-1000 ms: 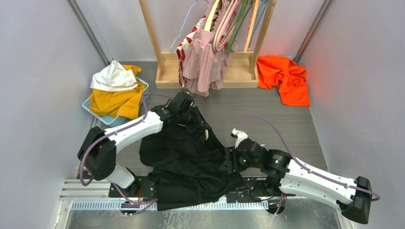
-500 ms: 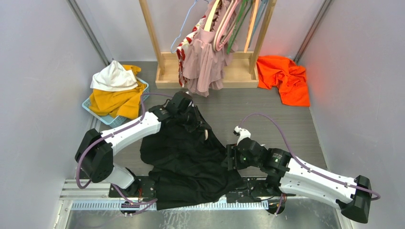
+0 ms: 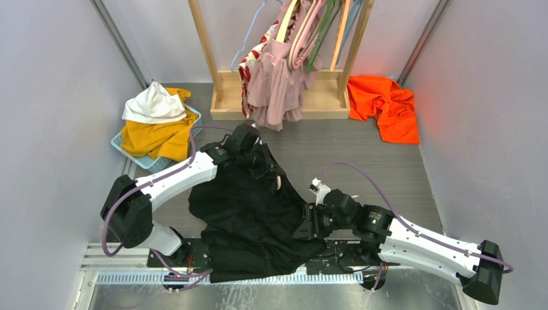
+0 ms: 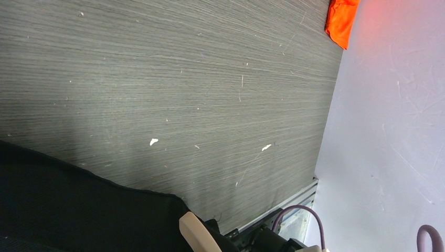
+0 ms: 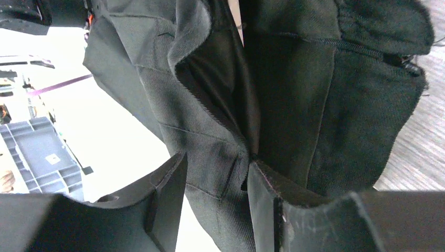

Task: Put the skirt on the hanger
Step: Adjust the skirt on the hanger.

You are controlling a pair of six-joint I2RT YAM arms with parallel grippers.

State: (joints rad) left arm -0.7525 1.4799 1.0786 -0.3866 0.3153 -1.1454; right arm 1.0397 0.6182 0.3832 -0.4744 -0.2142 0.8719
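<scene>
A black skirt (image 3: 252, 213) lies spread on the grey floor between the two arms. My left gripper (image 3: 257, 155) sits at the skirt's far end, buried in black cloth, so its jaws are hidden. A beige hanger tip (image 3: 279, 183) pokes out of the cloth; in the left wrist view the tip (image 4: 197, 235) shows beside the skirt's edge (image 4: 78, 210). My right gripper (image 3: 307, 225) is at the skirt's right edge. In the right wrist view it (image 5: 215, 163) is open, with a fold of the skirt (image 5: 294, 79) between its fingers (image 5: 162, 194).
A wooden clothes rack (image 3: 323, 97) with hung garments (image 3: 278, 71) stands at the back. An orange garment (image 3: 384, 106) lies at the back right, also in the left wrist view (image 4: 341, 21). A blue basket (image 3: 126, 147) of yellow and white clothes sits at the left. Grey walls close both sides.
My right gripper has moved left, into the skirt's right edge. My left arm has barely moved.
</scene>
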